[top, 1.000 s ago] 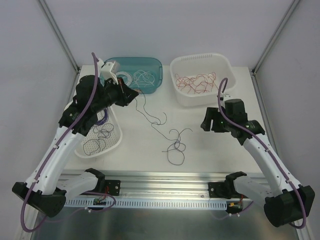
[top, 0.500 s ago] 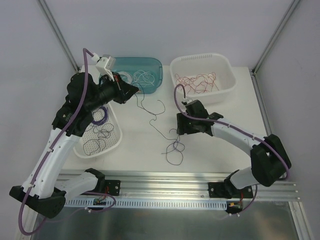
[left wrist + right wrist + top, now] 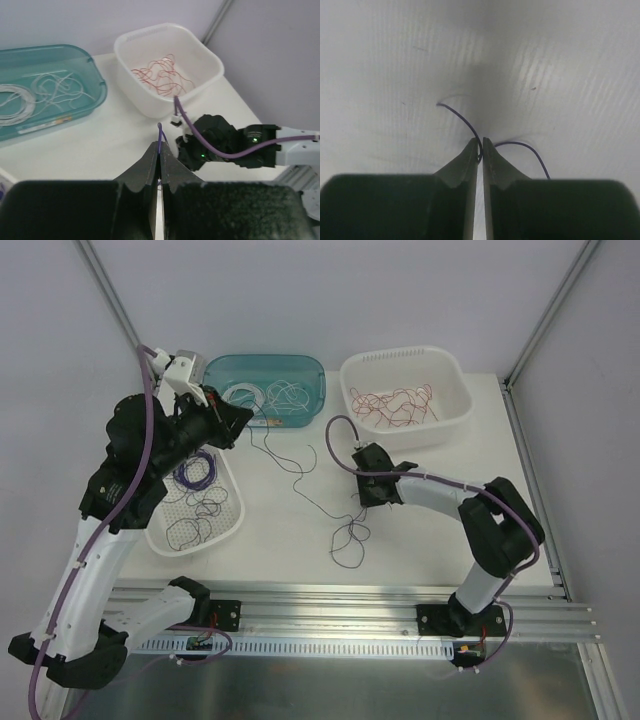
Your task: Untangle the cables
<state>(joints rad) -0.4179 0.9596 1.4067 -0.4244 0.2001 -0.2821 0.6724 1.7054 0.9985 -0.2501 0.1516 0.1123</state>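
Purple cable (image 3: 461, 119): one thin dark strand, or perhaps several, lying loose on the table (image 3: 420, 540). In the top view it runs from about 10 o'clock through the centre and ends in a small curl towards 6 o'clock. Both hands pinch it.
Right hand (image 3: 480, 147): low at the table's centre, tips down on the surface. The fingers are closed to a slit with the purple cable caught between them. The strand arcs away towards 10 o'clock on one side and 4 o'clock on the other in the wrist view.
Left hand (image 3: 159, 152): raised off the table at about 10 o'clock, just beside the near edge of the teal bin. The fingers are pressed together on the purple cable, and a short tip pokes up past them.
White cables (image 3: 270, 395): loose coils lying inside the teal bin (image 3: 315, 370) at 11 o'clock.
Red cables (image 3: 395, 403): a curly heap on the floor of the white bin (image 3: 452, 380) at 1 o'clock.
Tray cables (image 3: 200, 502): dark and purple loops in the perforated tray (image 3: 178, 536) at 9 o'clock, partly under the left arm.
Spacing: the two bins sit side by side along the far edge. The tray is well apart from the white bin.
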